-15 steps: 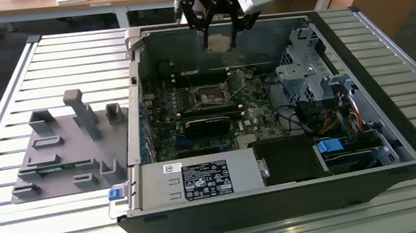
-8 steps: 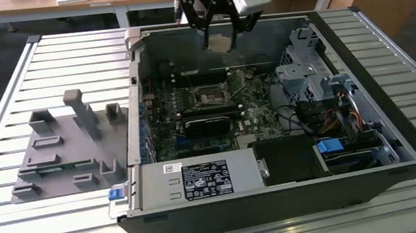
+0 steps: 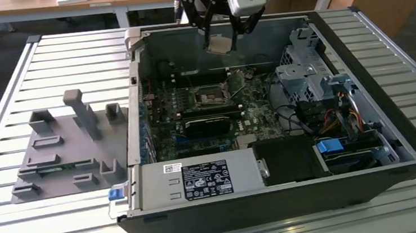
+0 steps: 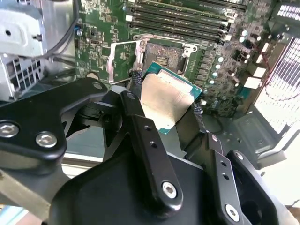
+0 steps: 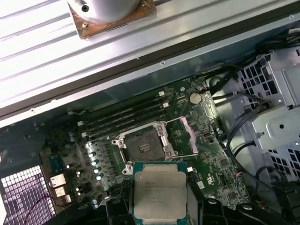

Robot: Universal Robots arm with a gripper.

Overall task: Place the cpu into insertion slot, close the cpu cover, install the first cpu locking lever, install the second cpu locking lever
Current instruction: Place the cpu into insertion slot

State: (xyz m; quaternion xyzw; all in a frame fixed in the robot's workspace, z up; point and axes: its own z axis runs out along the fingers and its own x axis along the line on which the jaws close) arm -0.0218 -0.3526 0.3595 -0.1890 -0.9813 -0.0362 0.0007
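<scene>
Hanging over the far side of the open computer case (image 3: 277, 212), the cpu (image 4: 168, 101) is being held by its edges between the wide-set fingers of the gripper (image 4: 166, 93), short of the insertion slot (image 5: 143, 146), whose cpu cover (image 5: 191, 136) is standing open to receive it.

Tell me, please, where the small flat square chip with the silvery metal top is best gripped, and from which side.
Best by two opposite thin edges, coming from above its flat top, as the black gripper holds the silvery square cpu now. Its fingertips pinch the green rim, so the underside should stay free for the open insertion slot.
</scene>
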